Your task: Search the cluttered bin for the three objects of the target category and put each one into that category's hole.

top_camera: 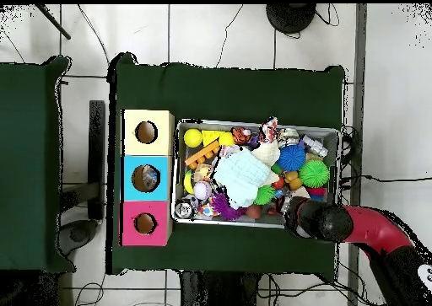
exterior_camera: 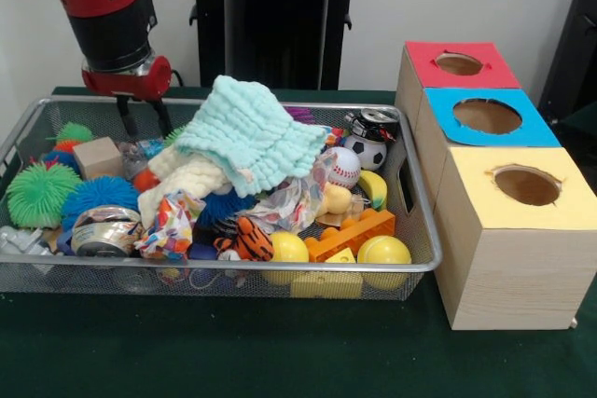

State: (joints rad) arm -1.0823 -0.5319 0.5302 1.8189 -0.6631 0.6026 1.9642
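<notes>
A red-and-black Sawyer arm hangs its pincer (exterior_camera: pixel 142 116) over the far corner of the wire bin (exterior_camera: pixel 233 267), its two dark fingers (exterior_camera: pixel 124 116) spread apart and gripping nothing, tips just inside the rim. Two drink cans show among the clutter. One can (exterior_camera: pixel 104 230) lies on its side almost straight in front of the pincer, toward the camera, near the front wall, between a blue puff ball (exterior_camera: pixel 98 195) and a patterned cloth scrap (exterior_camera: pixel 173 223). The other can (exterior_camera: pixel 374 124) sits well across the bin from the pincer, against the end wall nearest the boxes, touching a small soccer ball (exterior_camera: pixel 371 151). A third, if present, is hidden, perhaps under the pale green cloth (exterior_camera: pixel 252 137) heaped mid-bin. The cans look light, rigid and thin-walled, with smooth sides likely to slip; a hold across the round body, squarely at mid-length, seems the best bet, with modest squeeze to avoid denting. The blue-topped hole (exterior_camera: pixel 487 116) lies beyond the far can, the middle of three boxes, well apart from the pincer.
</notes>
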